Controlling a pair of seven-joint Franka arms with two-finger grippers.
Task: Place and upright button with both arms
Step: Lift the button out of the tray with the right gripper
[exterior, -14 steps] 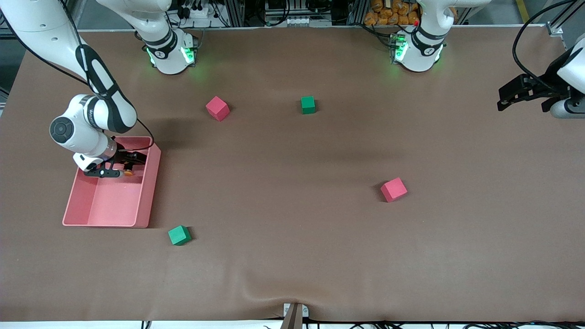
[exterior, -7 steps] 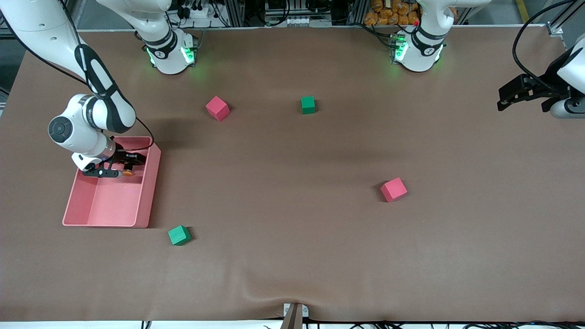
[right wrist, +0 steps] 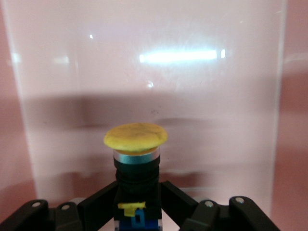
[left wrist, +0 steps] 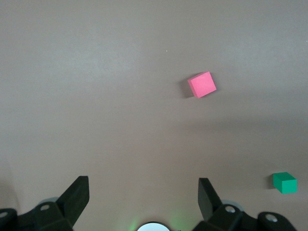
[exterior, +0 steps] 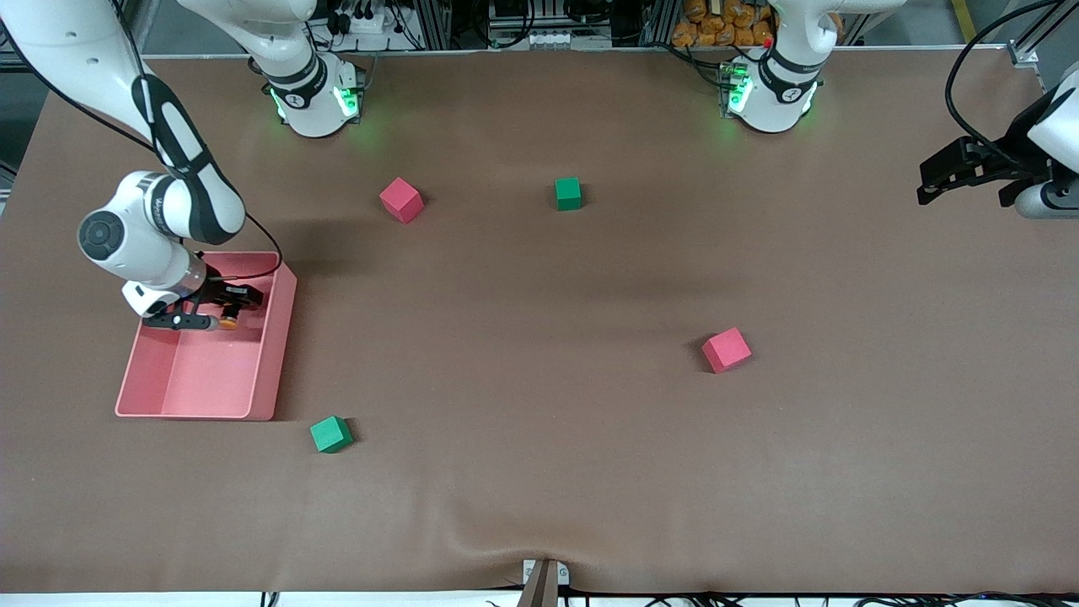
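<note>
Your button [right wrist: 136, 168] sits right between the two fingers of your right gripper [exterior: 215, 310], which squeeze its dark body from both sides. Its orange cap sticks out past the fingertips. The gripper holds it over the pink tray [exterior: 152, 388], at the tray's end that is farther from the front camera.

You have one button and one tray. You have two red cubes: one [exterior: 400, 200] near the right arm's base and one [exterior: 726, 350] toward the left arm's end of the table. You have two green cubes: one [exterior: 568, 193] between the two bases and one [exterior: 330, 434] just past the tray's near corner.

Your right arm bends down over the tray with its gripper pointing straight down. Your left arm waits, its left gripper [left wrist: 143, 197] up over the table's edge with fingers spread wide apart.
</note>
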